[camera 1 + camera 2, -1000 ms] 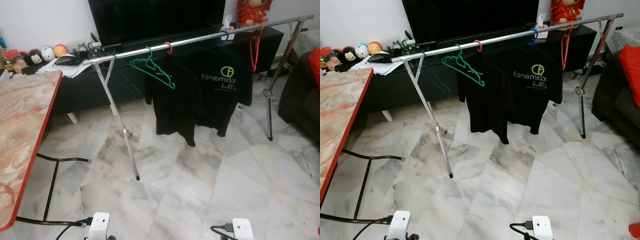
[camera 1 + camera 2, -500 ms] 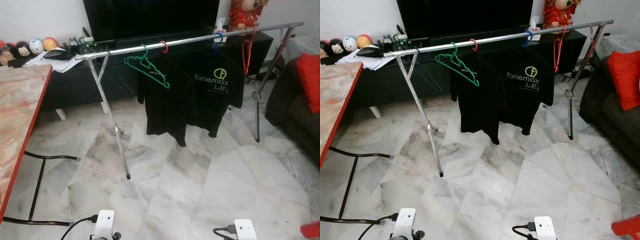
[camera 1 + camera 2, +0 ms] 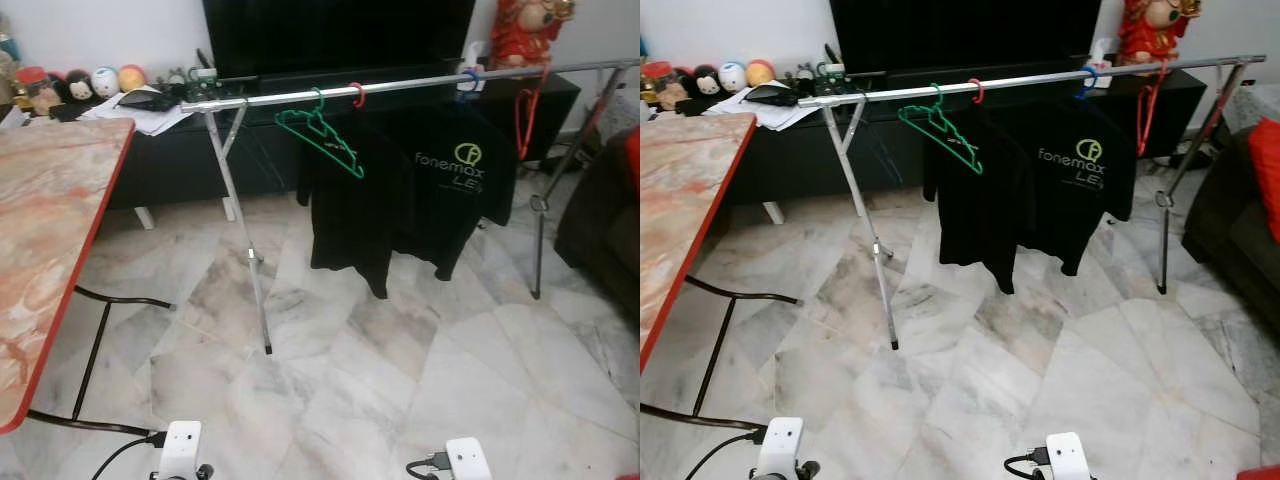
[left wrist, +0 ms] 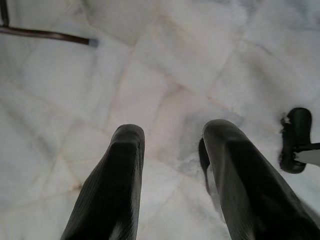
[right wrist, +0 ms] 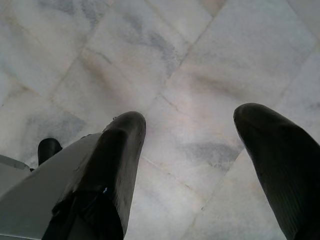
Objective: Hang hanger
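Note:
A silver clothes rail [image 3: 420, 85] on crossed legs stands ahead of me. An empty green hanger [image 3: 322, 140] hangs tilted on its left part, beside a red hook [image 3: 358, 96]. Two black T-shirts [image 3: 400, 195] hang in the middle, one on a blue hanger [image 3: 468, 78]. A red hanger [image 3: 526, 105] hangs near the right end. My left gripper [image 4: 172, 137] hangs open over the marble floor with nothing between its fingers. My right gripper [image 5: 192, 125] is likewise open and empty above the floor. Both wrists [image 3: 180, 450] sit at the lower edge of the head views.
A marble-topped table with a red edge [image 3: 60, 250] stands close on my left, its black legs [image 3: 95, 350] reaching onto the floor. A black TV cabinet [image 3: 180, 150] with toys and papers lies behind the rail. A dark sofa [image 3: 610, 220] is at the right.
The whole picture has shifted rightward as my head view turned left, so the table shows more and the sofa less. The hangers and shirts on the rail have not moved.

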You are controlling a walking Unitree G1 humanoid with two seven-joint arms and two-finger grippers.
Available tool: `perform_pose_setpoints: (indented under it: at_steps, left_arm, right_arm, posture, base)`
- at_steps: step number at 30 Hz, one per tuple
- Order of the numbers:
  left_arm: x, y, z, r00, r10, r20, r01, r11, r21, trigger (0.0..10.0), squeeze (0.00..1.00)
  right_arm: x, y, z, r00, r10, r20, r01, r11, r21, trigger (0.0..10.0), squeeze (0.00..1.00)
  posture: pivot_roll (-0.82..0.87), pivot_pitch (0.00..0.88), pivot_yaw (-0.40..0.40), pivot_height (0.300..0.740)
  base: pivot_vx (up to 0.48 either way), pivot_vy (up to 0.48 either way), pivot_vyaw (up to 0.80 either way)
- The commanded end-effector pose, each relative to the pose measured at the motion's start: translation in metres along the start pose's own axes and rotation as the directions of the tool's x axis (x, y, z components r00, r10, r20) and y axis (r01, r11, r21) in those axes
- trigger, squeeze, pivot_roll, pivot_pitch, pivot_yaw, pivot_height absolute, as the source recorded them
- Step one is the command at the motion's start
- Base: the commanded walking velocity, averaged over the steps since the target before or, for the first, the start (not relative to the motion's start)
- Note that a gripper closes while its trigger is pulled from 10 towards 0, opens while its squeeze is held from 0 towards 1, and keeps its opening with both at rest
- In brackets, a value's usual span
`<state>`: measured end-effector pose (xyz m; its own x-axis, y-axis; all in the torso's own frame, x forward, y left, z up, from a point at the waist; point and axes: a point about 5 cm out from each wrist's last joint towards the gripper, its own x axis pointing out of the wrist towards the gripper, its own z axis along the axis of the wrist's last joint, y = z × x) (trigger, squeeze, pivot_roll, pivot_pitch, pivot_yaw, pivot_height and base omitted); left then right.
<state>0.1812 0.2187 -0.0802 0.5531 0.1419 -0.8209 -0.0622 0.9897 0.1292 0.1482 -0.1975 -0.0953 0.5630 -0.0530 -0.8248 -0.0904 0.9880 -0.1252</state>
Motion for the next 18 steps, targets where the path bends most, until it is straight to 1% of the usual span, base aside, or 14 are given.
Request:
perform_pose_setpoints:
  at_steps: [1,5,8,12,14,17,18]
  left_arm:
    - [-0.0007,0.0047,-0.0032,1.0,0.013,-0.008,-0.014,1.0,-0.022,10.0,0.0]
    - [-0.0012,0.0114,-0.0034,1.0,0.028,-0.007,-0.028,0.999,-0.028,10.0,0.0]
    - [-0.0013,0.0126,-0.0033,1.0,0.024,-0.003,-0.024,0.999,-0.03,10.0,0.0]
    - [-0.0011,0.0121,-0.0003,1.0,-0.001,0.012,0.001,1.0,0.009,10.0,0.0]
    - [-0.001,0.0126,0.001,1.0,0.002,0.017,-0.002,1.0,0.015,10.0,0.0]
    - [-0.001,0.0133,0.0023,1.0,0.007,0.026,-0.008,0.999,0.051,10.0,0.0]
    - [-0.001,0.0123,0.0033,0.999,-0.006,0.031,0.002,0.993,0.116,10.0,0.0]
  right_arm:
    - [0.0005,0.0028,0.0013,1.0,0.011,0.003,-0.011,1.0,-0.011,10.0,0.0]
    - [0.0012,0.0072,0.0034,1.0,0.021,0.006,-0.02,1.0,-0.019,10.0,0.0]
    - [0.0015,0.0086,0.0046,1.0,0.026,0.009,-0.026,0.999,-0.027,10.0,0.0]
    - [0.0022,0.0105,0.0071,0.999,0.034,0.015,-0.033,0.999,-0.032,10.0,0.0]
    - [0.0025,0.0112,0.0083,0.999,0.039,0.016,-0.038,0.998,-0.042,10.0,0.0]
    - [0.0027,0.0117,0.0089,0.999,0.037,0.016,-0.036,0.998,-0.042,10.0,0.0]
    - [0.0027,0.0113,0.0087,0.999,0.033,0.016,-0.032,0.999,-0.035,10.0,0.0]
  posture:
    - [0.02,0.0,-0.018,0.74]
    - [0.03,0.0,-0.021,0.74]
    - [0.03,0.0,-0.021,0.74]
    - [0.04,0.0,-0.039,0.74]
    - [0.04,0.0,-0.043,0.74]
    - [0.04,0.0,-0.04,0.74]
    - [0.04,0.0,-0.042,0.74]
  base:
    - [0.0,0.0,0.0]
    - [0.0,0.0,0.0]
    - [0.0,0.0,0.0]
    - [0.0,0.0,0.0]
    - [0.0,0.0,0.0]
    - [0.0,0.0,0.0]
    - [0.0,0.0,0.0]
